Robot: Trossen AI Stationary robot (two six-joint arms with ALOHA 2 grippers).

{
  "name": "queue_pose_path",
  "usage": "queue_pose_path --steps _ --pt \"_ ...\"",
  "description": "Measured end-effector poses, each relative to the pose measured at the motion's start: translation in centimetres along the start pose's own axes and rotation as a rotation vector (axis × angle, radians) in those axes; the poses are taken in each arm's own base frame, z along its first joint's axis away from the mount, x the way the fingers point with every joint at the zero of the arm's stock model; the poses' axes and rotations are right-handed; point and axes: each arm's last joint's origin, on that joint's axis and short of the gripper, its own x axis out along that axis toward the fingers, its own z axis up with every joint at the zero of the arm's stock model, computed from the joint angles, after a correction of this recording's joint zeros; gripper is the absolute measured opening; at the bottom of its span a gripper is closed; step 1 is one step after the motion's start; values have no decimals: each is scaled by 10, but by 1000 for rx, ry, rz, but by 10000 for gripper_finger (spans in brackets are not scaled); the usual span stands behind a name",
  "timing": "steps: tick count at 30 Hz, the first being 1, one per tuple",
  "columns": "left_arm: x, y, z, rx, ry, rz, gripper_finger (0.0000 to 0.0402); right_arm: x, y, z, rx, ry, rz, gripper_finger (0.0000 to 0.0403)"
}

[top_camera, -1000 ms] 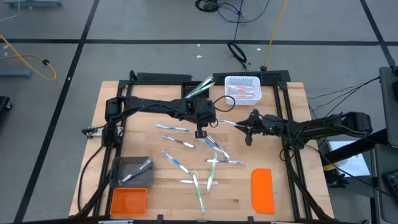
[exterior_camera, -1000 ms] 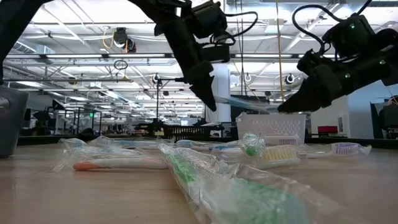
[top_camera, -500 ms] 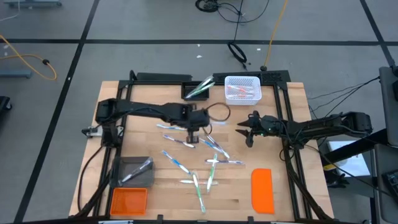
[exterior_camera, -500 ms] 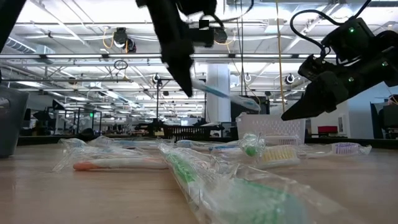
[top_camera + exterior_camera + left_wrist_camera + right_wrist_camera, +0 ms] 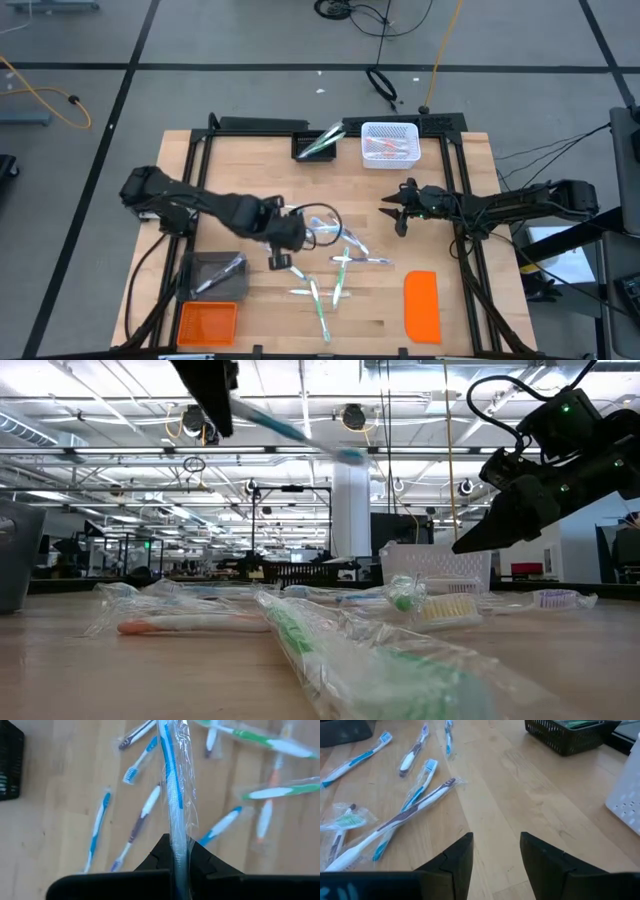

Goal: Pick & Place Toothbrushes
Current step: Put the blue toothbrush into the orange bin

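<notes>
Over the table (image 5: 460, 300), the left gripper (image 5: 178, 851) is carrying a clamped toothbrush (image 5: 172, 785) binward; the right gripper (image 5: 495, 851) is waiting, jaws apart.

On the wooden counter (image 5: 240, 160) we see a white basket (image 5: 389, 143) at the far edge, with a black basket (image 5: 318, 146) left of it. At the near edge lie an orange lid (image 5: 422, 305) on the right, and an orange bin (image 5: 207, 322) and grey bin (image 5: 214, 275) on the left.
</notes>
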Motion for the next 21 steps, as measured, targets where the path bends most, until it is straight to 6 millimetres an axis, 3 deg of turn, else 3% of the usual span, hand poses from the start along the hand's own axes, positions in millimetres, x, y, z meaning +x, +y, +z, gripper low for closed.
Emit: queue_pose_path --steps 13,21 --pt "-25 -67 -42 -163 86 -162 7 0 0 2 -13 -17 1 157" --pt "-41 -106 -76 -368 187 -233 7 0 0 2 -15 -16 1 157"
